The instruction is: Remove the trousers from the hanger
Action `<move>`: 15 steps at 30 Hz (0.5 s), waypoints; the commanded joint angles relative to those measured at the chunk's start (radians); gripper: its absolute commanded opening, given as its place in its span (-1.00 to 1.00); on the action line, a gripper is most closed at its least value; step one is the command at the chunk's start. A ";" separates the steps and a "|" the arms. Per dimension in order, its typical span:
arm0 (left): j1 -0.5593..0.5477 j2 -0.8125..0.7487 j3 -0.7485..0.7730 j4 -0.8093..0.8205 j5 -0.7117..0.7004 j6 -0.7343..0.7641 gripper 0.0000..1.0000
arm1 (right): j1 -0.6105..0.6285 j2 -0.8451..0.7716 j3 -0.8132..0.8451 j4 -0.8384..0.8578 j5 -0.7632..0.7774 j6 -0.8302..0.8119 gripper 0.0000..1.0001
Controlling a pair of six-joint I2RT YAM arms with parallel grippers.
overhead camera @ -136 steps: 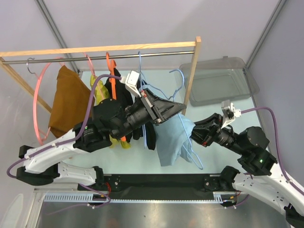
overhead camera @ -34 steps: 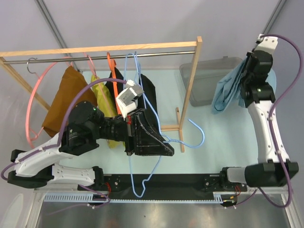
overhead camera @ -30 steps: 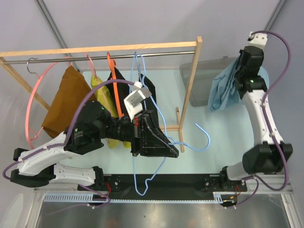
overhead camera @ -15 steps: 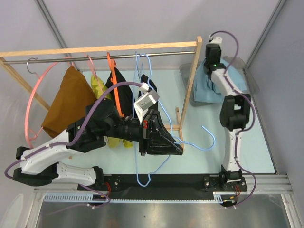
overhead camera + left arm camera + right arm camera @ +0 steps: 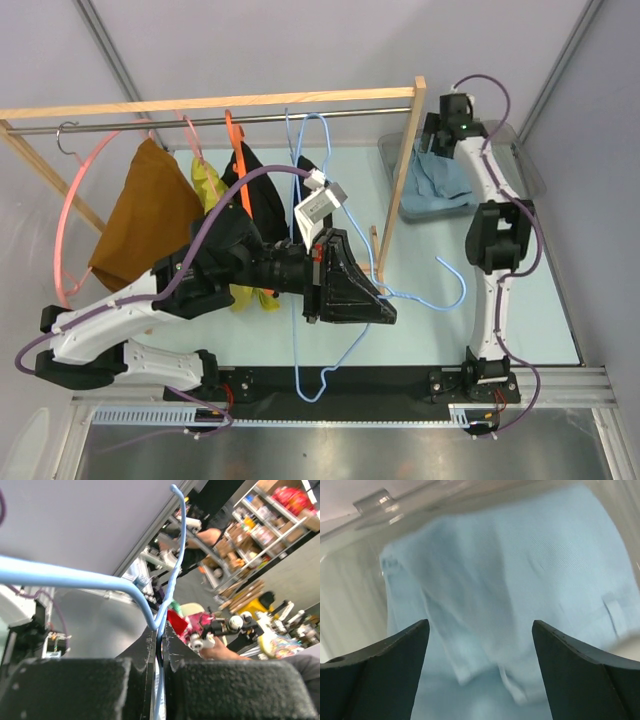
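Right claw [image 5: 480, 625] hangs spread wide just above the pale blue trousers [image 5: 510, 580], which lie crumpled in the clear bin [image 5: 520, 160], while the left claw [image 5: 159, 645] pinches the blue hanger [image 5: 75, 577] tight.

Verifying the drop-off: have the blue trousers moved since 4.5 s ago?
Yes. The blue trousers went from in front of the wooden post, near the arms, back and right past it, and now lie in the clear bin.
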 commanded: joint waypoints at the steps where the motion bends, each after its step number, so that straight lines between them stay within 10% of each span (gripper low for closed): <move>1: 0.005 -0.026 -0.016 0.133 -0.017 -0.125 -1.00 | -0.013 -0.271 -0.073 -0.243 -0.075 0.141 0.81; 11: 0.005 -0.046 -0.082 0.265 -0.064 -0.280 -0.99 | 0.056 -1.030 -0.808 -0.269 -0.201 0.201 0.81; 15: 0.005 -0.052 -0.099 0.268 -0.120 -0.298 -0.99 | 0.259 -1.296 -0.896 -0.346 -0.279 0.250 0.78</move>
